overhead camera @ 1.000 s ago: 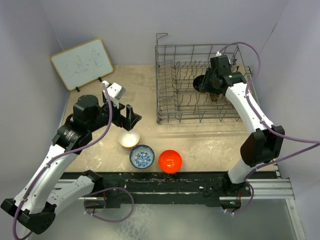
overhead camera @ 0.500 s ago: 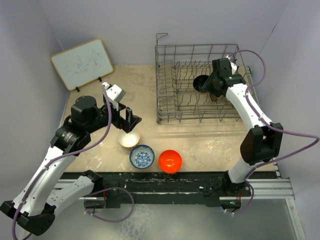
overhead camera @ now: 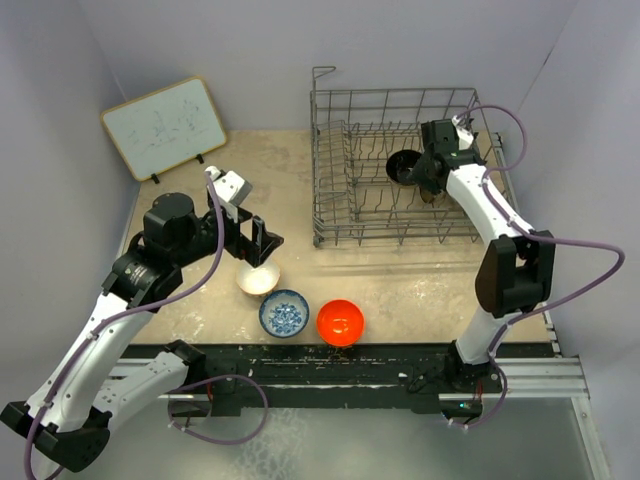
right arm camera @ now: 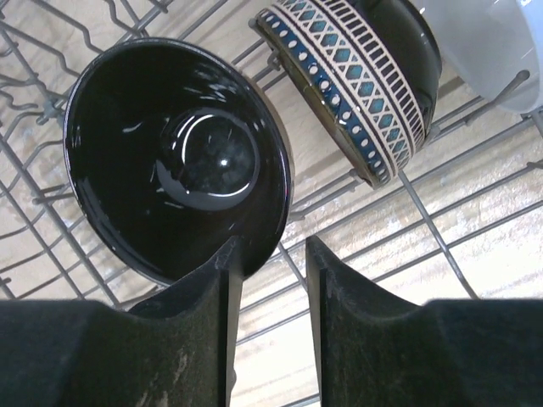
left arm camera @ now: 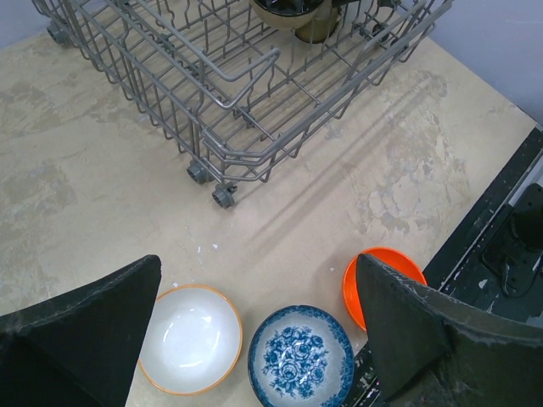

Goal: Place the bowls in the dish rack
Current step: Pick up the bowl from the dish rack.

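Three bowls stand on edge among the tines of the dish rack (overhead camera: 330, 215), directly in front of the right end effector (right arm camera: 271, 246). The glossy black bowl (right arm camera: 174, 170) is closest. The banded bowl (right arm camera: 352, 89), ringed outside with blue diamonds and dots, sits just beyond it, and a white bowl (right arm camera: 496, 42) lies past that at the picture's corner. The black bowl's rim dips into the gap between this end effector's two fingers (right arm camera: 199, 331). They stand apart, released rather than clenched, and a strip of light shows between the rim and the finger nearer the banded bowl.

Three more bowls sit upright on the tabletop (overhead camera: 420, 290) under the left end effector (left arm camera: 256, 280), which hangs above them released, with its fingers spread wide. The cream bowl (left arm camera: 188, 339), with a thin orange-tan rim, lies beside one finger. The blue-and-white floral bowl (left arm camera: 300, 356) lies just beside it, below the gap. The orange-red bowl (left arm camera: 380, 275) is partly hidden behind the other finger. Ahead of this end effector stands the rack's near corner on small castors (left arm camera: 224, 197), apart from these three bowls.

Behind the left end effector, on its outer side, a white board (overhead camera: 165, 127) leans at the back of the tabletop. The scribbles on it are too faint to read.
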Action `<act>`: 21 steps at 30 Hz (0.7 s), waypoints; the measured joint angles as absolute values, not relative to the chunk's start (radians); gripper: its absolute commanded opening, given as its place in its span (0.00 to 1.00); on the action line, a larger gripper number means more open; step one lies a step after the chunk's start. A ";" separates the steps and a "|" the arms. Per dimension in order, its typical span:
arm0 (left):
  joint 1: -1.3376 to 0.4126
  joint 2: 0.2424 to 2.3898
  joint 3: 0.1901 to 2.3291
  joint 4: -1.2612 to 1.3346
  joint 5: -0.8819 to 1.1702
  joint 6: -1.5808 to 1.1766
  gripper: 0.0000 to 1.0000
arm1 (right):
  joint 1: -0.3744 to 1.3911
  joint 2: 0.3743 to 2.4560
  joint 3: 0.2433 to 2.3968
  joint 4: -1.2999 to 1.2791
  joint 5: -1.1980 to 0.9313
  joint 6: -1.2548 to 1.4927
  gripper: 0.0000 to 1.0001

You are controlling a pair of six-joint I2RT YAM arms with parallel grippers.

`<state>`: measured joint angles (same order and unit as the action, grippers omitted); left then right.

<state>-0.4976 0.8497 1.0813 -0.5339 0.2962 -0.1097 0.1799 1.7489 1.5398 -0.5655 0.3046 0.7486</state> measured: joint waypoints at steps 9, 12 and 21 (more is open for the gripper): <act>-0.498 0.855 1.081 -0.532 0.296 -0.109 0.99 | 0.174 1.800 1.540 -0.517 0.325 0.741 0.15; -0.498 0.855 1.081 -0.532 0.296 -0.109 0.99 | 0.173 1.806 1.540 -0.500 0.352 0.741 0.00; -0.498 0.852 1.079 -0.532 0.296 -0.109 0.99 | 0.179 1.797 1.544 -0.493 0.448 0.705 0.00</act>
